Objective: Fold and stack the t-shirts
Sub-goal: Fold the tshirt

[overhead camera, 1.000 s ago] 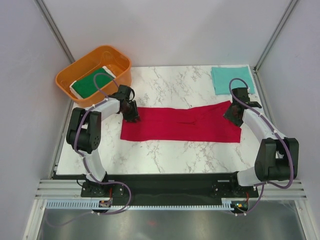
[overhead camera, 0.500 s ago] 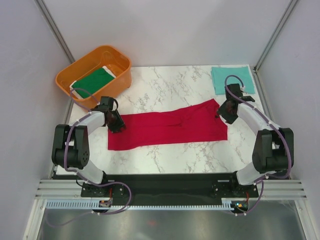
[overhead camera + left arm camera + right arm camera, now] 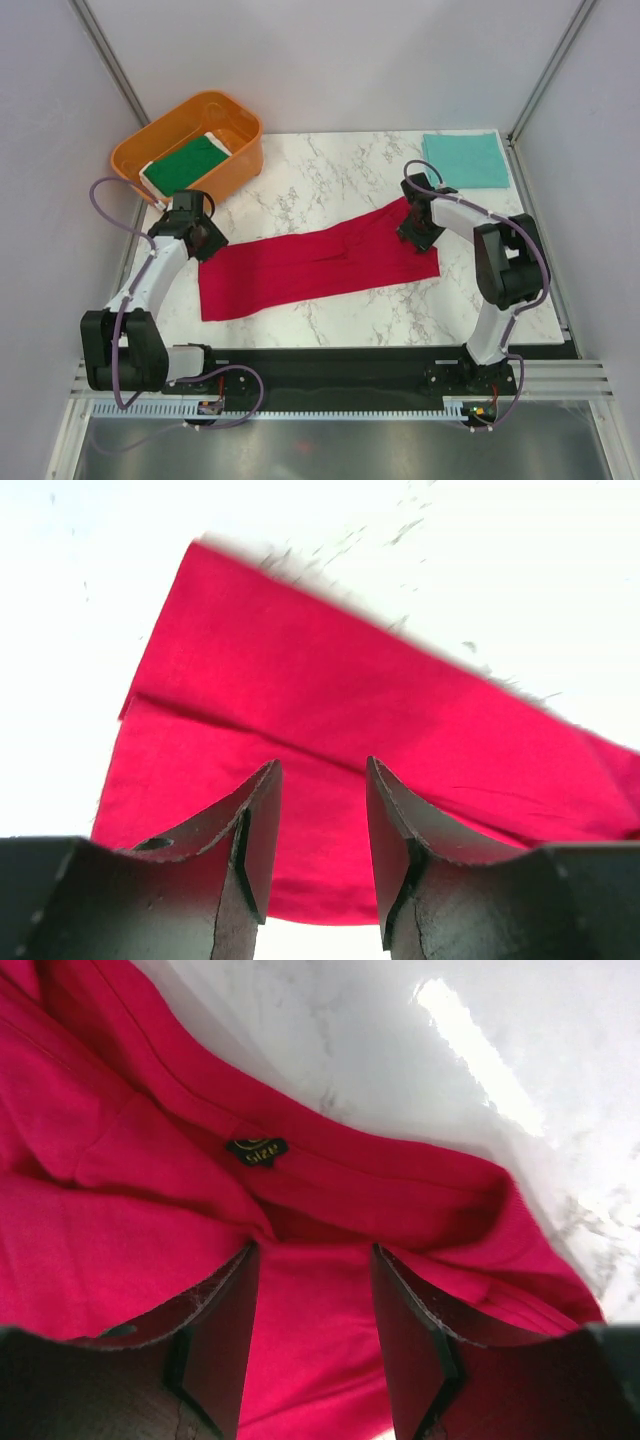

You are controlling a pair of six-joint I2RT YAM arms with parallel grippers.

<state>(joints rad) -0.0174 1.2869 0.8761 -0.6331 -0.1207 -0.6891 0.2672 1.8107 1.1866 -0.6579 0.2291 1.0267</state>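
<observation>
On the marble table (image 3: 320,170), the red t-shirt (image 3: 315,265) lay stretched slantwise, the left gripper (image 3: 208,240) released over its left end, while the right gripper (image 3: 418,235) was half open at the collar end.

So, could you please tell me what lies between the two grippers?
The red shirt, stretched from left gripper to right gripper, in the overhead view.

The white marble table (image 3: 330,170) holds a spread bright red cloth t-shirt (image 3: 310,265), a folded teal t-shirt (image 3: 465,160) and an orange plastic tub (image 3: 238,168).
</observation>
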